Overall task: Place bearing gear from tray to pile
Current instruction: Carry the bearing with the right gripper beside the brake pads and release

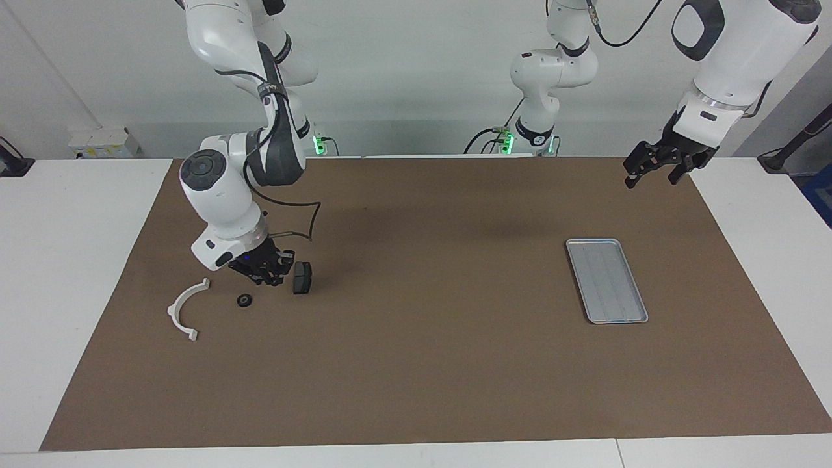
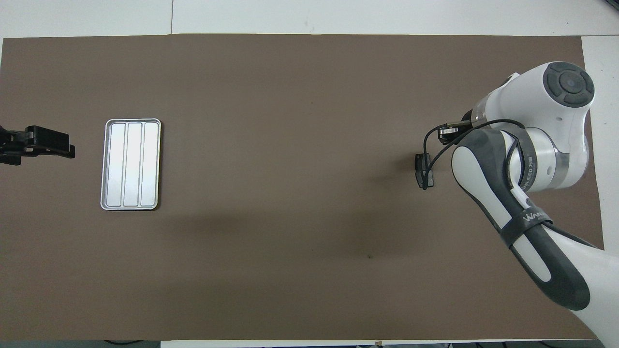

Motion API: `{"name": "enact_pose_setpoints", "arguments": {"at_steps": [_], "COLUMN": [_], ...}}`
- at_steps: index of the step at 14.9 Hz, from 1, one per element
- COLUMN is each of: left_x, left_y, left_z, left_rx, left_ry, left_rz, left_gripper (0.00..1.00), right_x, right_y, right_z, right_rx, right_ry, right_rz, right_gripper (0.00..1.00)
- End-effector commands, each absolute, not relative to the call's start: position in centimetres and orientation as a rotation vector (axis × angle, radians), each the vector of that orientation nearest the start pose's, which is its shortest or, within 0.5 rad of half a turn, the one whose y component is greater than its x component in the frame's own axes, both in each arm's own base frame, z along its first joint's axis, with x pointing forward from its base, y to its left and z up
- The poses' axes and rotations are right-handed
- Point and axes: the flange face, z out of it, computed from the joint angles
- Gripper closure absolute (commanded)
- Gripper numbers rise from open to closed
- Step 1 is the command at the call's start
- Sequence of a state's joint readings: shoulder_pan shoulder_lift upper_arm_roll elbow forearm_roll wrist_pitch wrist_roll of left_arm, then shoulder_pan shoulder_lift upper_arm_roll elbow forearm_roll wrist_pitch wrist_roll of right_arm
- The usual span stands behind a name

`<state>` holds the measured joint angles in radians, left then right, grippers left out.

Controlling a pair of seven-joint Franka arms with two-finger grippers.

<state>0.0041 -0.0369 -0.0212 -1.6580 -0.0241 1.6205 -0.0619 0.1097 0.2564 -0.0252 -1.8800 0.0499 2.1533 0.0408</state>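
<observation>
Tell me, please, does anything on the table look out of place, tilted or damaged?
Nothing stands out. The tray lies flat and holds nothing. The bearing gear rests on the mat between the white bracket and the brake pad, just below the right gripper. The left gripper waits near the tray's end of the table.
</observation>
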Motion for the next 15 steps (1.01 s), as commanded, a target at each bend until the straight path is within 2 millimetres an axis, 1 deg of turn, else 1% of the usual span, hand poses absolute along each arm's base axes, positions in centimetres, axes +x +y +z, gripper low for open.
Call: {"name": "enact_pose_setpoints", "arguments": {"at_steps": [1, 3, 5, 8, 10, 15], "left_x": [54.4, 54.4, 54.4, 54.4, 54.4, 54.4], "left_y": [-1.4, -1.4, -1.4, -1.4, -1.4, -1.4], "left_z": [61.3, 61.3, 61.3, 61.3, 61.3, 61.3], "left_rx": [-3.177, -3.177, -3.177, -3.177, -3.177, -3.177], "left_ry": [-0.073, -0.073, -0.073, -0.073, -0.073, -0.073], "left_rz": [0.000, 0.000, 0.000, 0.000, 0.000, 0.000], "left_gripper": [0.00, 0.00, 0.00, 0.00, 0.00, 0.00], "right_x": [61.1, 61.0, 61.3, 61.3, 61.7, 62.4], "right_y": [3.8, 3.4, 2.6, 2.6, 2.6, 2.7], "right_z": [36.8, 35.7, 34.6, 33.6, 32.9, 31.3], "right_rx": [-3.116, -3.117, -3.118, -3.119, -3.119, -3.119], "right_ry": [-0.077, -0.075, -0.087, -0.085, -0.089, -0.086], "right_rz": [-0.059, -0.076, -0.081, -0.067, -0.100, -0.120], "right_gripper": [1.00, 1.00, 1.00, 1.00, 1.00, 1.00]}}
